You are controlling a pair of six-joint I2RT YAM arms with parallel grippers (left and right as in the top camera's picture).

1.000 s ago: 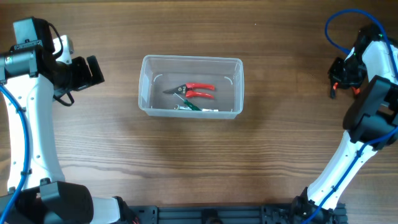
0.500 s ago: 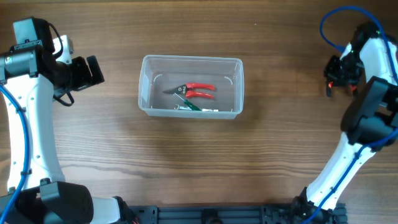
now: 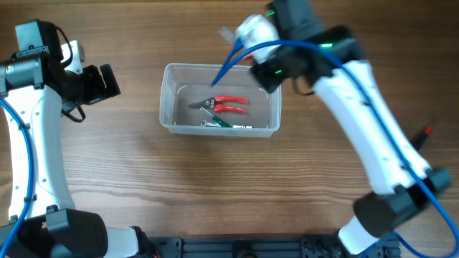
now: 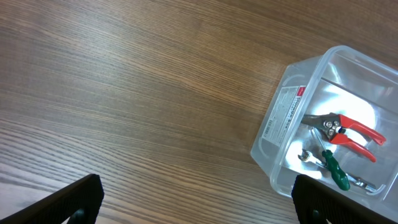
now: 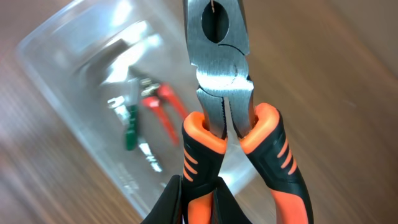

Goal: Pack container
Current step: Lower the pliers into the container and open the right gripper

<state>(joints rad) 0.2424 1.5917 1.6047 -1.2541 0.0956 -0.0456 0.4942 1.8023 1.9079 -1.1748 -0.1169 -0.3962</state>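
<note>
Right claw [image 5: 196, 202] is clenched on the handle end of the orange-and-black-handled steel pliers [image 5: 217, 93], whose nose points away over the clear, colourless plastic rectangular tub [image 5: 62, 43]. From overhead, the tub [image 3: 166, 100] sits on the brown wooden table [image 3: 215, 186] a little left of centre. It has rounded corners, a thin rim and a white label on its left wall [image 4: 283, 115]. Inside lie red-handled snips [image 3: 226, 104] and a green-handled screwdriver [image 3: 219, 120], close together toward the near wall. The right arm crosses above the far right corner. Bare wood borders every side, widest along the right side. Off the left short wall, well apart, the left claw [image 3: 100, 82] is released, its fingers [image 4: 74, 199] spread wide.
</note>
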